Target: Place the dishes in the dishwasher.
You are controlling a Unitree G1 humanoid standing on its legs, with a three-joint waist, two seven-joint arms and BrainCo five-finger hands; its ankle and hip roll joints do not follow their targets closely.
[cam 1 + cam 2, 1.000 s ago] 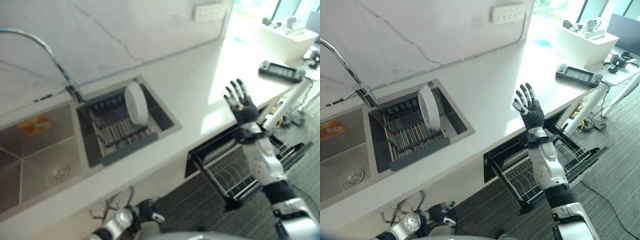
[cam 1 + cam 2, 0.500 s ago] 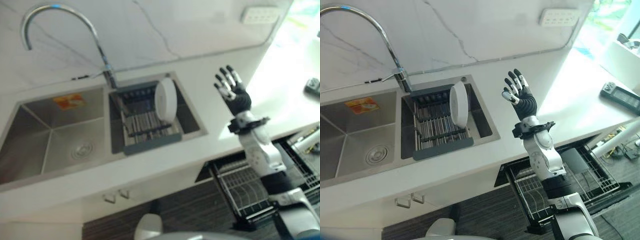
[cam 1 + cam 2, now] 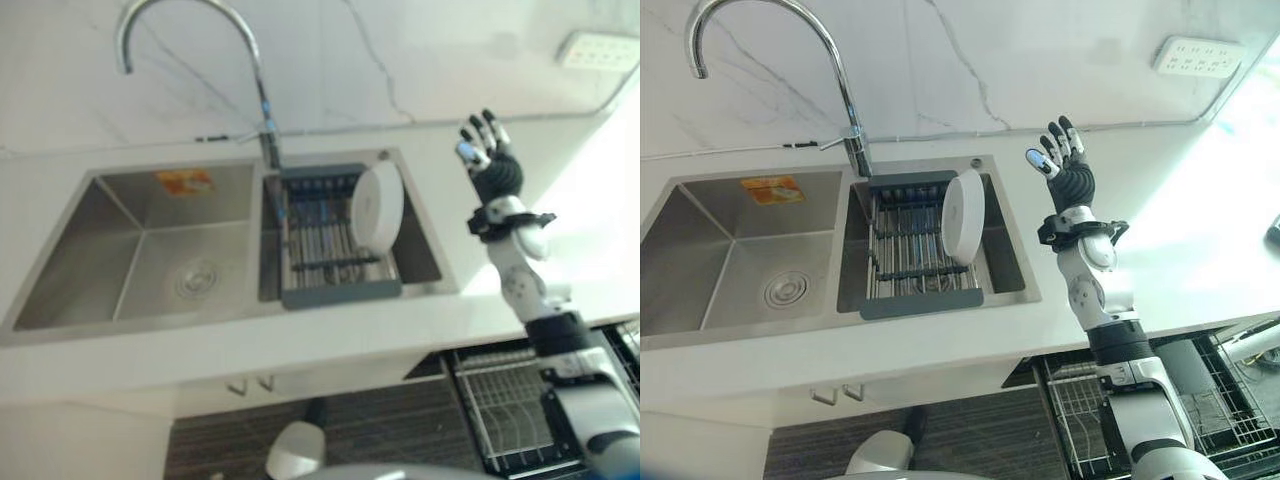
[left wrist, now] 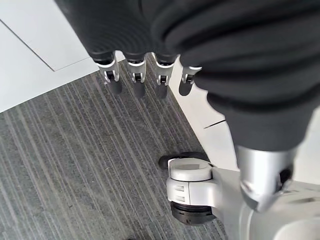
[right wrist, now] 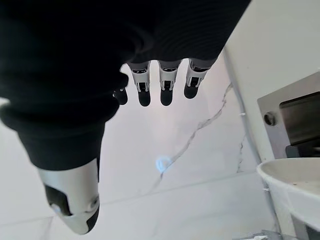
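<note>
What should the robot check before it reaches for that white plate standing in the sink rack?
1. Right hand open, holding nothing: ok.
2. Round white plate standing on edge in the grey slatted drying rack: ok.
3. Path from hand to plate free over the white countertop: ok.
4. Wire dishwasher basket pulled out below the counter: ok.
5. Left hand hanging by the striped grey floor, fingers relaxed: ok.
6. Plate's far side free of the rack's prongs: cannot tell.
</note>
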